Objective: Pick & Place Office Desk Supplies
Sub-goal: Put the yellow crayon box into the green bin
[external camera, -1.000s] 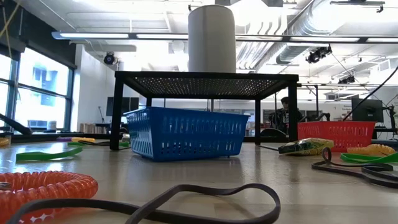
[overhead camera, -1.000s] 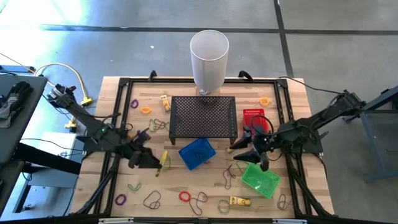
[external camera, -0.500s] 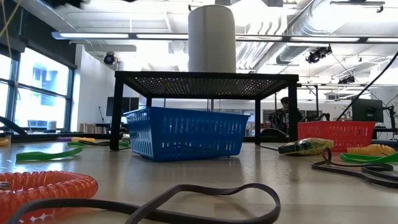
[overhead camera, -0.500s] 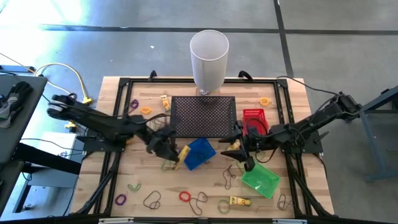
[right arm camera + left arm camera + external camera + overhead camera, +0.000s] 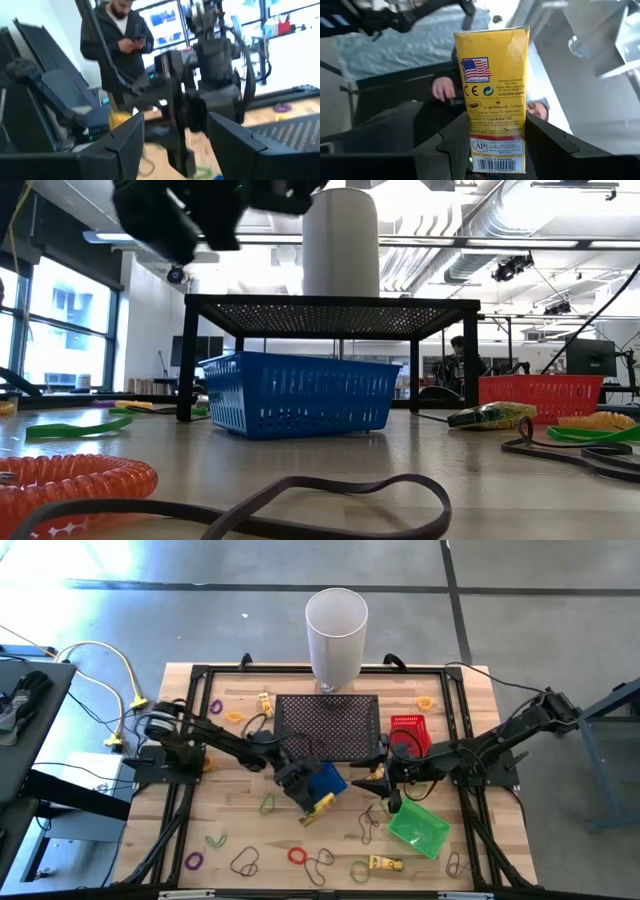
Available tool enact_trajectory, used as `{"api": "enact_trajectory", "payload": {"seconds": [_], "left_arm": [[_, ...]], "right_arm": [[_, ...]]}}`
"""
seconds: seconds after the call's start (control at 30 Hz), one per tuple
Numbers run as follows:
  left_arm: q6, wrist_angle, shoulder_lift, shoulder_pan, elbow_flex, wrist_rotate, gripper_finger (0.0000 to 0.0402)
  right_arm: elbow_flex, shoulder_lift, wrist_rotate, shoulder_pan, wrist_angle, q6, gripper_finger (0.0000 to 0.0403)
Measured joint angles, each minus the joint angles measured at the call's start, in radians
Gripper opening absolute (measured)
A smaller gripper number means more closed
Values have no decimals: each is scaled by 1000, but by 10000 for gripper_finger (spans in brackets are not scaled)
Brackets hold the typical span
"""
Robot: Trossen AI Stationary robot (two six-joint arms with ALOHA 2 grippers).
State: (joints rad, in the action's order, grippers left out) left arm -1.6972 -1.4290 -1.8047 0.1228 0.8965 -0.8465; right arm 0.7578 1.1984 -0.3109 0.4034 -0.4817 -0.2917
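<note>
The left arm has swung in from the table's left side, and its gripper [image 5: 318, 804] now hangs over the blue basket [image 5: 322, 780], clamped on a yellow crayon box [image 5: 495, 95] that pokes out past the basket's near edge. The right gripper [image 5: 383, 783] has slid left a little; its fingers [image 5: 125, 145] stand apart with nothing between them.

There are three baskets: blue in the middle, red [image 5: 410, 727] by the mesh stand [image 5: 328, 726], green [image 5: 418, 827] toward the near right corner. I cannot tell what the blue one holds; the other two are empty.

Loose bands lie scattered along the near edge, with a second yellow box [image 5: 385, 863] among them. Bare wood shows left of centre.
</note>
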Motion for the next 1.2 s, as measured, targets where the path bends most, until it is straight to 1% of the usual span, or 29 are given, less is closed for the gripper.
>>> {"api": "enact_trajectory", "payload": {"seconds": [0.1,0.13,0.33,0.5,0.67,0.8,0.93,1.1,1.2], "left_arm": [[0,-9,-27,4,55,-47,162],[1,-8,-31,4,64,-49,162],[7,23,-36,-6,70,-60,162],[56,119,-36,-24,70,-64,162],[79,151,-36,-30,70,-68,162],[92,152,-36,-30,70,-75,162],[93,150,-40,-30,70,-75,162],[135,199,-42,-31,70,-83,162],[141,193,-42,-37,70,-86,162]], "right_arm": [[0,0,68,0,37,-27,203],[0,1,88,0,46,-29,203],[0,28,132,2,57,-31,203],[0,90,227,-15,49,-153,203],[0,155,275,-22,-44,-150,203],[0,181,345,-40,-81,-151,203],[0,183,385,-57,-102,-150,203],[0,183,401,-80,-100,-150,203],[0,183,416,-79,-98,-150,203]]}}
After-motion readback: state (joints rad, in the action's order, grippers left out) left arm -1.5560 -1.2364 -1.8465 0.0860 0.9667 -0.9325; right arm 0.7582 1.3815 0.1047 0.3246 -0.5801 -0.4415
